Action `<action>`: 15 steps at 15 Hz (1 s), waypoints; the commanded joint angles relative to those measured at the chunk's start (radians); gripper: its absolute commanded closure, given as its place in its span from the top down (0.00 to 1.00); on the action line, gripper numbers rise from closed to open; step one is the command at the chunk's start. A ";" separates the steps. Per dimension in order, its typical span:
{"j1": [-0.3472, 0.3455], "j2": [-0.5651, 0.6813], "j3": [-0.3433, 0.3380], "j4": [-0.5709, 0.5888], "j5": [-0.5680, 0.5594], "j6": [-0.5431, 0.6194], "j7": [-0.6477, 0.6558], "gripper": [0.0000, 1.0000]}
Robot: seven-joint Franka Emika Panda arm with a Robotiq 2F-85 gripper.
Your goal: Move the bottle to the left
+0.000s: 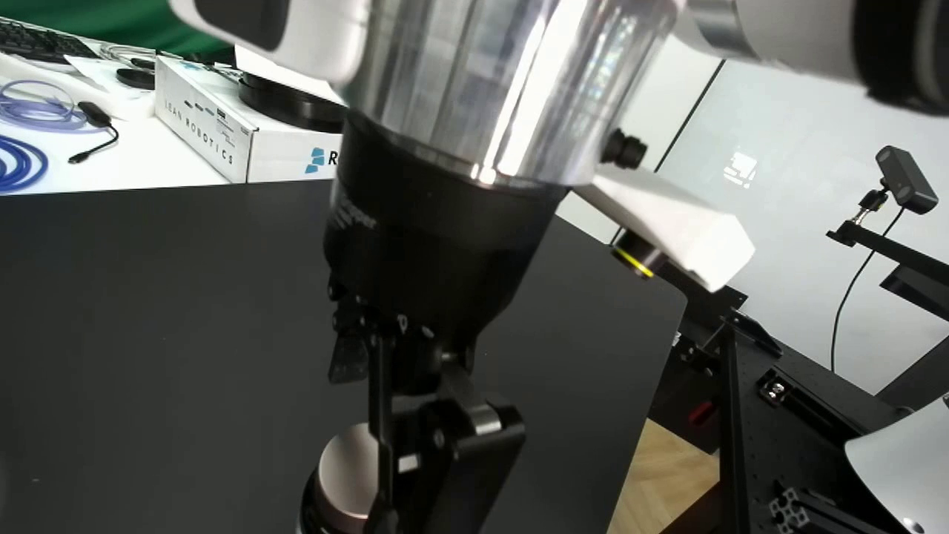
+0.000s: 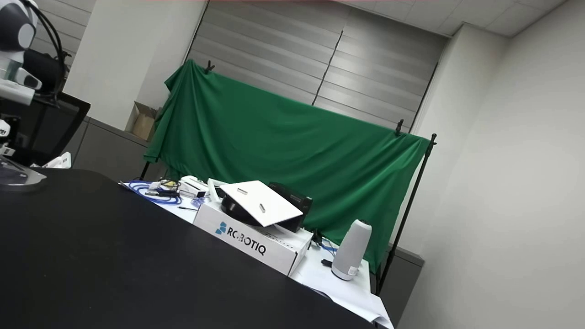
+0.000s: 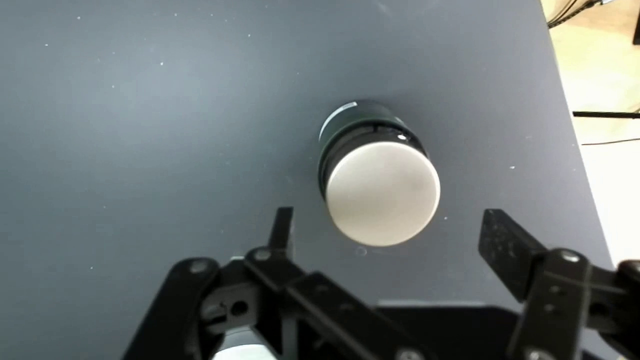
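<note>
Wrist view: bottle (image 3: 383,194) upright on table (image 3: 165,155), right of centre; jaws spread wide across lower half, gripping nothing.

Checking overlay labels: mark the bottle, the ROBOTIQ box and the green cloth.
Bottle (image 3: 381,185): wrist view, on its pale cap.
ROBOTIQ box (image 2: 249,238): in an exterior view, on its lettered face.
Green cloth (image 2: 295,146): in an exterior view, mid-drape.

In an exterior view my fingers (image 1: 463,463) cover one side of the bottle (image 1: 342,475), and the bottom edge crops both. In the wrist view I cannot identify the pale thing (image 3: 245,353) cropped below.
</note>
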 commanded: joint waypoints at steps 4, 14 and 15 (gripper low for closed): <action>0.006 0.001 -0.020 0.060 -0.014 0.014 0.040 1.00; -0.106 -0.298 0.047 0.044 0.256 -0.489 -0.135 1.00; -0.106 -0.298 0.047 0.042 0.256 -0.490 -0.135 1.00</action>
